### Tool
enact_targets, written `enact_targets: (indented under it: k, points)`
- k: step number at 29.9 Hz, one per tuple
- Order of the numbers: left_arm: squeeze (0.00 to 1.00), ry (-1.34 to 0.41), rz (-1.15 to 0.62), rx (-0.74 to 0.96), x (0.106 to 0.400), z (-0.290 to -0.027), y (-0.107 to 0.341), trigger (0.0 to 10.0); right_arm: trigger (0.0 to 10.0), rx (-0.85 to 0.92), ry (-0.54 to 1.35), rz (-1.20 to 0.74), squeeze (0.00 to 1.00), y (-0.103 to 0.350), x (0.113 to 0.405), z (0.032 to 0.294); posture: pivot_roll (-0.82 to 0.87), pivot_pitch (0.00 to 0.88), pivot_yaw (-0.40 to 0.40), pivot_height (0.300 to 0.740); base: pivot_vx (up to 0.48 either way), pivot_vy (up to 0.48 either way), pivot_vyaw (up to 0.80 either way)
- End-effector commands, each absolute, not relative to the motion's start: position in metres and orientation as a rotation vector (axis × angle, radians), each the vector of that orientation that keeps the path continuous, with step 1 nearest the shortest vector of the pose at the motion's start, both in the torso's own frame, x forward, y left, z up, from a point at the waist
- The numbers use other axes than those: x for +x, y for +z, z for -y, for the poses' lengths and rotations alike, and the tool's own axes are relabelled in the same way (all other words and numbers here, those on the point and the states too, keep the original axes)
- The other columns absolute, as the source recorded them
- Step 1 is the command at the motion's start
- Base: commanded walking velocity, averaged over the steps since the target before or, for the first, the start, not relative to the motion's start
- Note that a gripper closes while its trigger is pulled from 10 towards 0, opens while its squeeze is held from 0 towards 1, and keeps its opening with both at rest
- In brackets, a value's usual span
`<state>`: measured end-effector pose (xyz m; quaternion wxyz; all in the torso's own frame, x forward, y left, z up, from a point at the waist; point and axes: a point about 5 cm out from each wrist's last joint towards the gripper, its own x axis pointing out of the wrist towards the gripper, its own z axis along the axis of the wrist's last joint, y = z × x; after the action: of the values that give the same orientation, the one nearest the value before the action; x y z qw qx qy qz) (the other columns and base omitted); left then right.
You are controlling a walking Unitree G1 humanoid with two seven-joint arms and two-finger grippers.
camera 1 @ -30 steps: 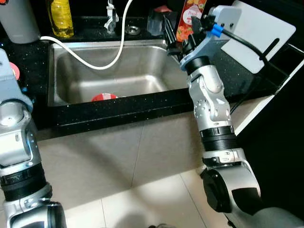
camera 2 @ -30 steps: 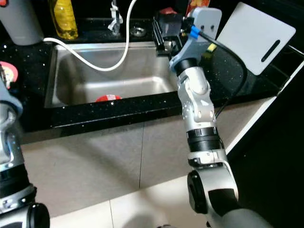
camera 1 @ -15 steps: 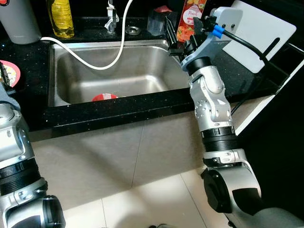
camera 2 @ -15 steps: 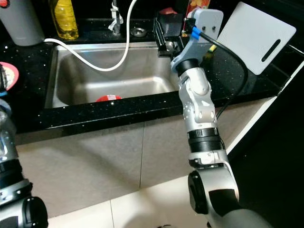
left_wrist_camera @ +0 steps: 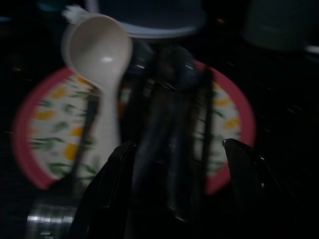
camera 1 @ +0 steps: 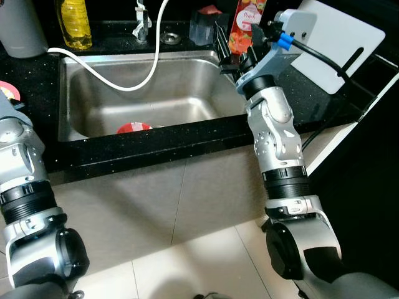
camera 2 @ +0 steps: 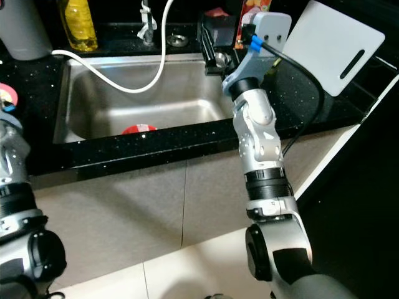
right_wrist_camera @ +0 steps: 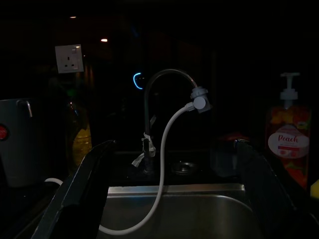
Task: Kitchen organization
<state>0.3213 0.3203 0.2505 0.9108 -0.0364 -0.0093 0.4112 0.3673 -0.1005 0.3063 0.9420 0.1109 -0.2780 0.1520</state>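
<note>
A pink-rimmed flowered plate (left_wrist_camera: pixel 45 119) lies on the black counter left of the sink, also visible at the plate (camera 2: pixel 6 96). A white spoon (left_wrist_camera: pixel 102 64) and some dark, blurred utensils (left_wrist_camera: pixel 172 124) rest on it. My left gripper (left_wrist_camera: pixel 177 164) hovers just above the plate, open, its fingers to either side of the dark utensils. My right gripper (camera 1: pixel 222 45) is held over the sink's right rim, open and holding nothing, pointing toward the faucet (right_wrist_camera: pixel 162 79). A red round item (camera 1: pixel 134 128) lies in the steel sink (camera 1: pixel 93 106).
A white hose (camera 1: pixel 112 78) runs from the faucet across the sink to the counter on the left. Behind the sink stand a yellow oil bottle (camera 1: pixel 75 25), a grey canister (camera 1: pixel 19 28), a dark cup (camera 1: pixel 202 25) and a peach soap bottle (camera 1: pixel 245 28). A white cutting board (camera 1: pixel 340 37) lies at the right.
My left arm has moved a little at the left edge, near the plate. The view has shifted slightly. The right arm stays where it was.
</note>
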Motion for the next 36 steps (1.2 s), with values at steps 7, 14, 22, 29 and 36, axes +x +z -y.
enact_targets:
  k: [7, 14, 22, 29, 36]
  points:
    - [0.00, 0.969, 0.141, -0.037, 0.309, -0.348, 0.280, 10.0, 10.0, 0.231, 0.290, 0.559, 0.00, 0.304, 0.366, 0.104, 0.21, 0.000, -0.062, 0.740, 0.000, 0.000, 0.00]
    - [0.00, 0.921, 0.026, -0.180, 0.318, -0.358, 0.262, 10.0, 10.0, 0.231, 0.293, 0.554, 0.00, 0.303, 0.366, 0.104, 0.22, 0.000, -0.067, 0.740, 0.000, 0.000, 0.00]
    - [0.00, 0.915, -0.011, -0.308, 0.326, -0.365, 0.253, 10.0, 10.0, 0.226, 0.290, 0.551, 0.00, 0.303, 0.364, 0.106, 0.21, 0.000, -0.064, 0.740, 0.000, 0.000, 0.00]
    - [0.00, 0.933, -0.048, -0.443, 0.329, -0.366, 0.242, 9.1, 10.0, 0.220, 0.277, 0.551, 0.00, 0.302, 0.363, 0.109, 0.20, 0.000, -0.051, 0.740, 0.000, 0.000, 0.00]
    - [0.00, 0.961, -0.086, -0.531, 0.328, -0.366, 0.229, 4.8, 10.0, 0.219, 0.278, 0.551, 0.00, 0.303, 0.363, 0.109, 0.20, 0.000, -0.051, 0.740, 0.000, 0.000, 0.00]
